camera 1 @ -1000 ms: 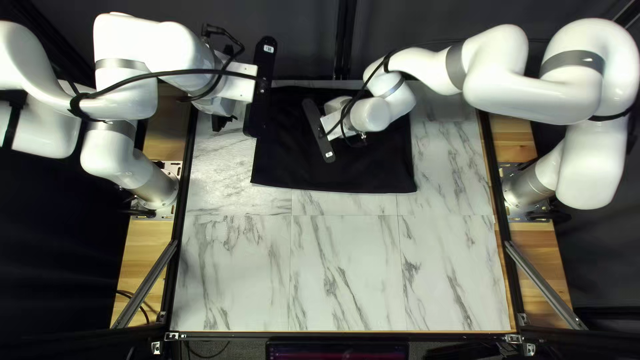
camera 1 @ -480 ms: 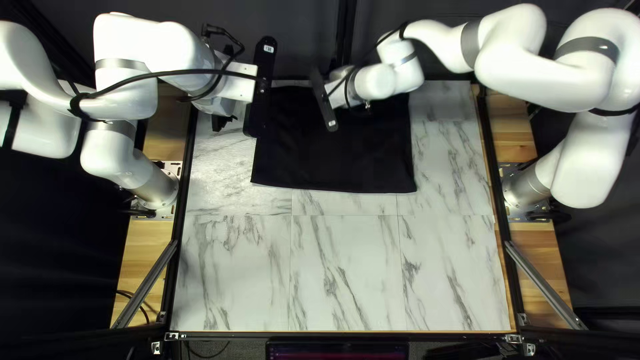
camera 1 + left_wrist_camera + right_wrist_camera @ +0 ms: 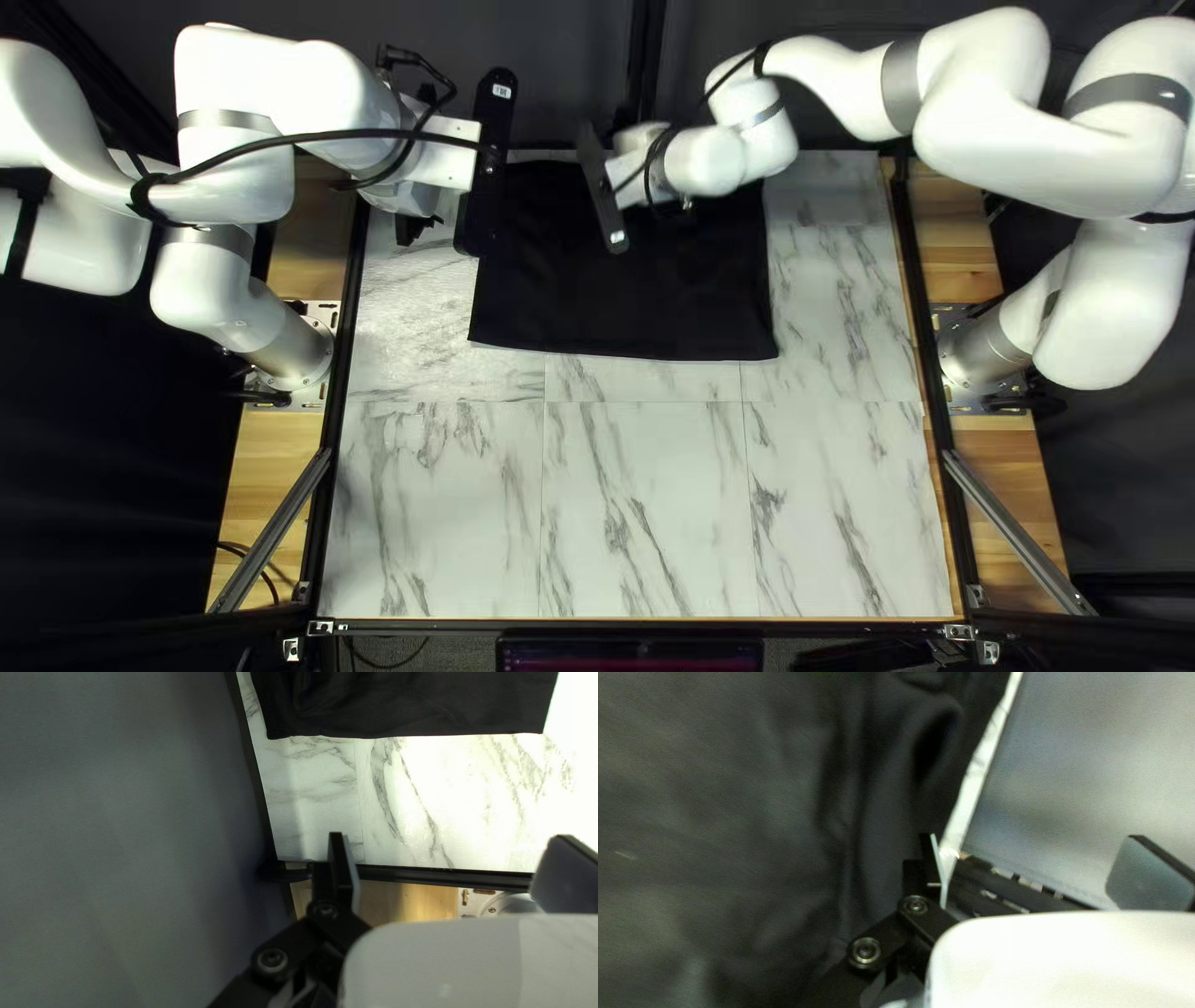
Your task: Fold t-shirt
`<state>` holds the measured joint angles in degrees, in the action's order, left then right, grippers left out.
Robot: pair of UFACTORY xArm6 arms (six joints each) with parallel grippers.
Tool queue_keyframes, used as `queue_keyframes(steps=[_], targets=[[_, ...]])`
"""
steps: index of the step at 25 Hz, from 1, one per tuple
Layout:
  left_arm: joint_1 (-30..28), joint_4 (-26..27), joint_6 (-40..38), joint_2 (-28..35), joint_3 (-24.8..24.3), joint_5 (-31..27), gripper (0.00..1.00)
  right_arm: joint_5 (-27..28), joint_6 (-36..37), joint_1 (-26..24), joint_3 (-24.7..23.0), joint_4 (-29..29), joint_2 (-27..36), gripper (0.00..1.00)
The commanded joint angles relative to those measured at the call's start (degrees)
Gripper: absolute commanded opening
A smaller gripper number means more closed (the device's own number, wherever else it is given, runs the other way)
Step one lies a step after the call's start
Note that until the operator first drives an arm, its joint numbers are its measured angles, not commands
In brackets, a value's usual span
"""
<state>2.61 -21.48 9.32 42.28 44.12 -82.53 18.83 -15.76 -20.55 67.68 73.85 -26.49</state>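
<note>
Surface: marbled tabletop (image 3: 647, 498)
Backdrop: dark curtain (image 3: 548, 62)
Far side: black t-shirt (image 3: 672, 305)
Partly screening shirt: left gripper (image 3: 486, 162), right gripper (image 3: 603, 193)
Claws: both released, fingers spread

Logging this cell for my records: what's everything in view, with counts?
T-shirt: one, black, on the tabletop's far part
Tabletop: one, white with grey veins, between the arm bases
Curtain: count unclear, dark, behind the tabletop
Wooden strips: two, light brown, outside the side edges
Struts: two, grey, near corners
Screen: one, dark, beyond the near edge
Cables: several, black, mostly on arms
Left arm, right arm: two, white, opposite sides
Left gripper, right gripper: two, black, arm ends, jaws apart
</note>
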Motion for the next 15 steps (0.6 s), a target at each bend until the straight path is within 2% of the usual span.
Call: queue_keyframes(steps=[1,9,15], targets=[[0.0,0.0,0.0,0.0,0.0,0.0,1.00,-1.9,2.4,-1.6,2.3,-1.3,-2.4,1.00],[0.0,0.0,0.0,0.0,0.0,0.0,1.00,-1.5,8.2,-4.6,7.0,-5.6,-6.2,1.00],[0.0,0.0,0.0,0.0,0.0,0.0,1.00,-2.0,6.4,-5.5,5.5,-3.3,-3.0,1.00]])
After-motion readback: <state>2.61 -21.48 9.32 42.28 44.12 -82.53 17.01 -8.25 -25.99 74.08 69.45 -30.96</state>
